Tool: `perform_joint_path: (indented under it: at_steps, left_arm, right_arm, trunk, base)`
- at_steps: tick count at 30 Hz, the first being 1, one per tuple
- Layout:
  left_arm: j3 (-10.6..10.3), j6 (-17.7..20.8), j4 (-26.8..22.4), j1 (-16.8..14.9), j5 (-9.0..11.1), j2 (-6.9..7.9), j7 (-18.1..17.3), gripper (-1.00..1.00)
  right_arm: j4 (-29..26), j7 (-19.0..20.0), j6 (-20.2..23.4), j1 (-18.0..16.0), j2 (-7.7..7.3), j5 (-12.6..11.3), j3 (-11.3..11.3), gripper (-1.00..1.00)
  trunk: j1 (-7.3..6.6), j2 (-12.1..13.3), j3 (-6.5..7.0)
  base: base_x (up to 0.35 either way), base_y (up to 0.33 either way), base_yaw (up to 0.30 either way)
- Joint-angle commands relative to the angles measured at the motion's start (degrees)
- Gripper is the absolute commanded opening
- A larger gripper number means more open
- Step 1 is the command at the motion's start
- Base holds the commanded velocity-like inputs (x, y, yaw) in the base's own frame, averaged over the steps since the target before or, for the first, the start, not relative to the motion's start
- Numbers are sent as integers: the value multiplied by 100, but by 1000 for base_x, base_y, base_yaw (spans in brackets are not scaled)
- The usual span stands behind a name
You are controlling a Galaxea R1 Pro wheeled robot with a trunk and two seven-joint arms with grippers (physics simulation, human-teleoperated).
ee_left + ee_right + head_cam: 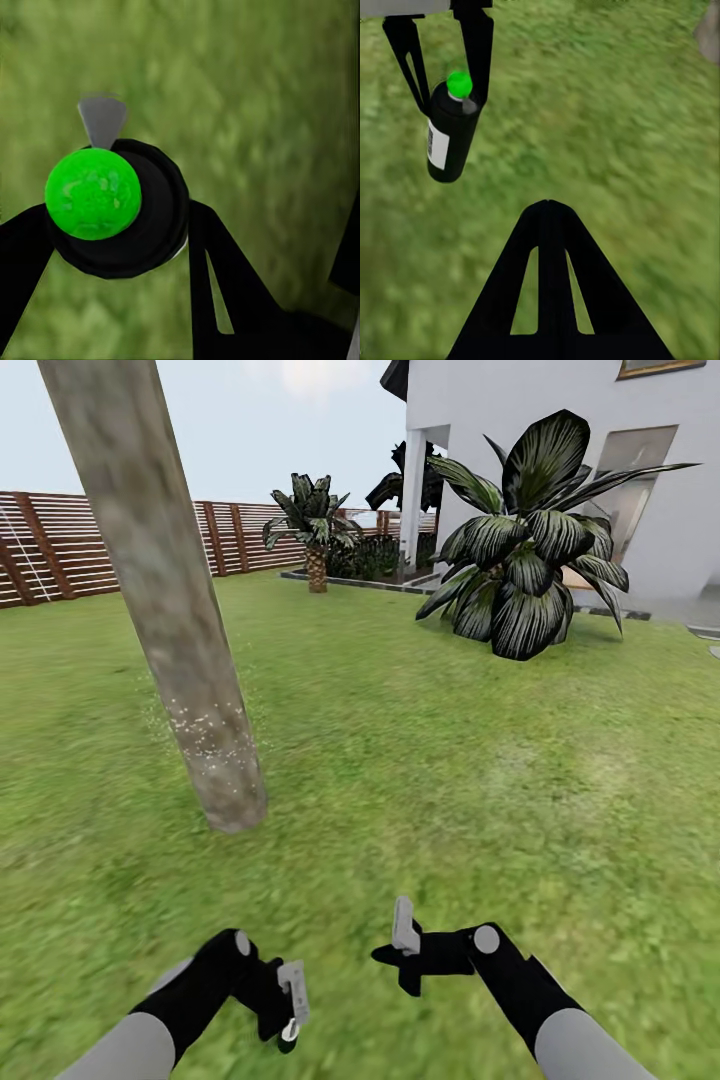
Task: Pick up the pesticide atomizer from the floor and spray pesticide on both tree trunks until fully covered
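You have the pesticide atomizer, a small dark bottle with a white label and a green top, off the lawn and pinched between the fingers of your left gripper, low at the front over the green grass. From the left wrist the green cap sits between the black fingers.

Your right gripper carries nothing; its black fingers look drawn together, though you cannot be sure from these angles.

The thick, pale grey-tan mottled tree trunk stands ahead and to the left. Tiny white pesticide specks dot only a band near its base; the bark above is bare.

Judgement: pickup is done, spraying is begun. Left to do: most of this trunk, then the whole second tree. Beyond stand the reddish-brown slat fence, a broad dark-leaved bush and the white house.
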Motion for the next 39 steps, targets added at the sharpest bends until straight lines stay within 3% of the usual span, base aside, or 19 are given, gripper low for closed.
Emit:
perform_joint_path:
  at_steps: [1, 4, 7, 12, 39]
  left_arm:
    - [-23, 54, -24, -8, 5, -24, -17, -100]
    - [-23, -11, -70, -25, 14, -77, -20, -100]
    - [-19, -394, -40, -43, -7, -290, -21, -100]
    - [-14, -438, -86, -48, -1, -528, -21, -100]
    - [-5, -439, -123, -224, 76, -802, 23, -100]
  right_arm:
    - [-2, 1, -30, -2, 9, 46, 3, -100]
    - [3, 1, -30, -2, 50, 49, 9, -100]
    - [9, 1, -30, 0, 97, 57, 14, -100]
    - [14, 0, -30, 1, 100, 59, 15, -100]
    - [21, -8, -30, 1, 100, 59, 13, -100]
  trunk:
    - [-1, -2, -5]
    - [-1, -2, -5]
    - [-1, -2, -5]
    - [-1, -2, -5]
    - [-1, -2, -5]
  base:
    - [0, 0, 0]
    - [0, 0, 0]
    - [0, 0, 0]
    - [0, 0, 0]
    - [0, 0, 0]
